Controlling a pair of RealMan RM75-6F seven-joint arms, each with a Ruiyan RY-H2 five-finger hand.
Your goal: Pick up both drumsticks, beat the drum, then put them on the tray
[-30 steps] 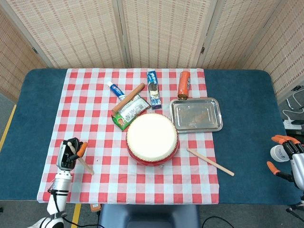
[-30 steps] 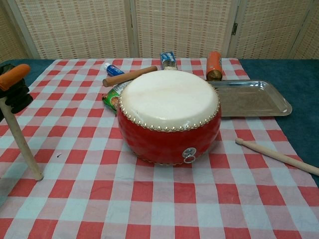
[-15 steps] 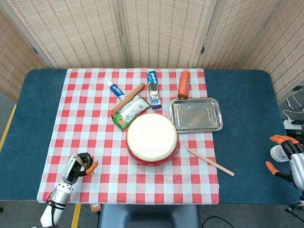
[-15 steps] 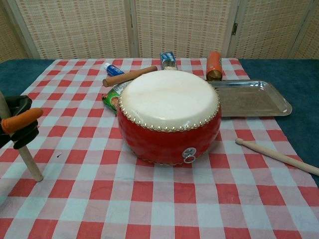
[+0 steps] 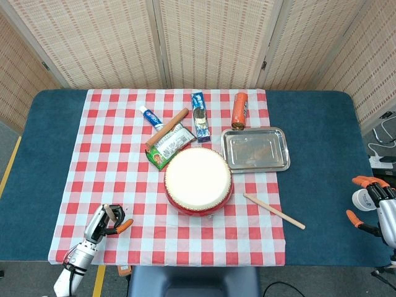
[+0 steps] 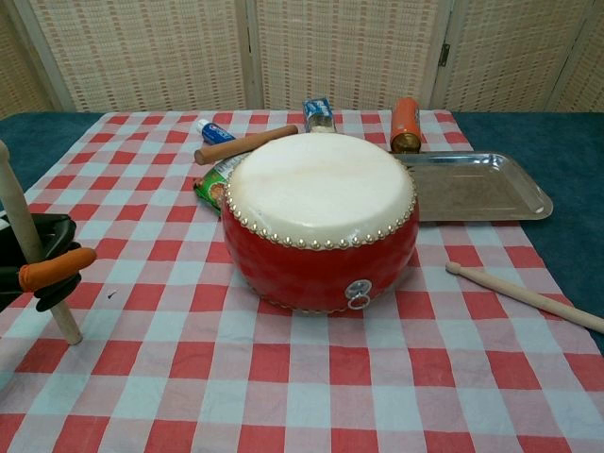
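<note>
Drumstick left of the drum is loosely held in the left hand and could be dropped if tilted.

Tray right of drum

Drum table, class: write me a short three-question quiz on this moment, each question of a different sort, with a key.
1. True or false: both drumsticks lie on the tray.
2. Which hand holds a drumstick? A) left B) right C) neither
3. Fill in: the loose drumstick lies on the checked cloth to the ___ of the drum, seen from the head view.

Key: 1 false, the tray is bare. 2 A, the left hand holds a drumstick; the right hand holds nothing. 3 right.
</note>
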